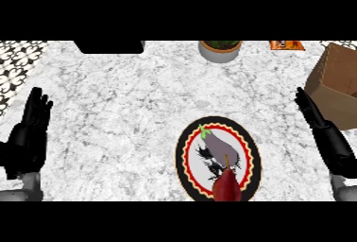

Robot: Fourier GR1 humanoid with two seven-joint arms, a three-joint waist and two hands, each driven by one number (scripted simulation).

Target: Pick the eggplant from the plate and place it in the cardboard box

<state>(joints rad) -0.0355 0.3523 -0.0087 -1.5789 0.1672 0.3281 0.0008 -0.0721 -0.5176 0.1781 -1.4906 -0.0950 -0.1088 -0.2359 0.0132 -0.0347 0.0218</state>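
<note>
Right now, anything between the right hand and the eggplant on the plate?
Head view: only bare marble counter and the plate's rim lie between the right hand and the eggplant.

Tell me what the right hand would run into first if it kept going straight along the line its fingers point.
The right hand points up and slightly left in the head view. That line probably leads toward the orange package at the back edge; height and depth are unclear, so it might pass beside it over bare counter.

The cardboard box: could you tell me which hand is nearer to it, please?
Right. The right hand shows just left of the cardboard box, open with fingers up. The left hand rests open at the opposite edge of the counter.
</note>
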